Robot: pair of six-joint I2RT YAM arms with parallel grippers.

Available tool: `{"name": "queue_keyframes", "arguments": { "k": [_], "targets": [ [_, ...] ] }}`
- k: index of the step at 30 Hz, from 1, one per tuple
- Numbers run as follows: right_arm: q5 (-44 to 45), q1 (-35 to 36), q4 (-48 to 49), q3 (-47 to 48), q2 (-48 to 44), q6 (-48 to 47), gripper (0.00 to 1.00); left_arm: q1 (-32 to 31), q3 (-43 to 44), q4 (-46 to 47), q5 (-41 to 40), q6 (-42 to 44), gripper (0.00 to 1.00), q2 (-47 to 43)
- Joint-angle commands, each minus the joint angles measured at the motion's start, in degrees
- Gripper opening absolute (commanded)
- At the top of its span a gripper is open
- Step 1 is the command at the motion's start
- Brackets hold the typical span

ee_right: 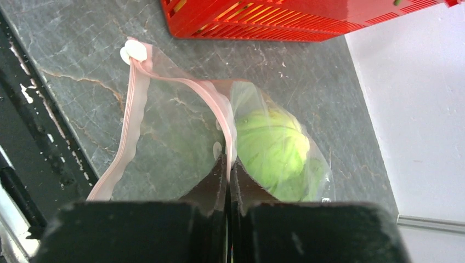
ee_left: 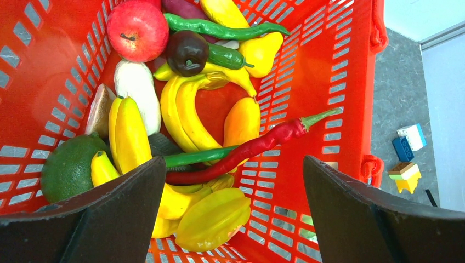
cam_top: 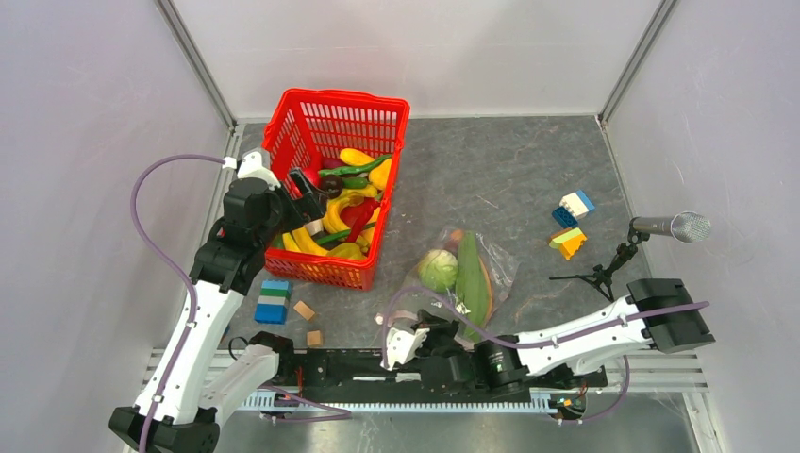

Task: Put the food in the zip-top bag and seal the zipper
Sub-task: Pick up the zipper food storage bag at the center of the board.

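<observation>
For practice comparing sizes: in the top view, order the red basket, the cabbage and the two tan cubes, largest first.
1. Basket
2. Cabbage
3. Farther cube and nearer cube: they look alike, so not ranked.

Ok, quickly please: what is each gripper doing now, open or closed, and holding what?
Left gripper: open, empty, over the red basket.
Right gripper: closed on the zip-top bag at its zipper.
</observation>
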Motion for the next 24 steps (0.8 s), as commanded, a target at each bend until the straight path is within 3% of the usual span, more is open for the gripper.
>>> {"name": "queue_keyframes", "arguments": {
  "k": [1,6,11,15,24],
  "targets": [
    [4.21,-0.68,5.48,-0.1,-4.1,0.07,0.0,0.13,0.24,0.45,-0.19,0.75,1.0,-0.68],
    [0.03,-6.25,8.25,0.4,-13.39,0.25,0.0,0.13,1.57,0.45,0.64,1.41,1.0,0.23],
    [-8.11,-16.26,11.04,1.5,-23.84,2.06,0.0,0.13,4.53,0.36,3.81,4.82,1.0,2.45],
    [-3.27,-20.91,7.39,4.44,-27.72,3.51,0.0,0.13,7.83,-1.23,4.97,8.4,1.0,5.62],
    [1.19,-21.45,3.31,11.8,-31.97,2.14,0.0,0.13,15.8,-3.85,2.43,10.43,1.0,19.88]
  ]
}}
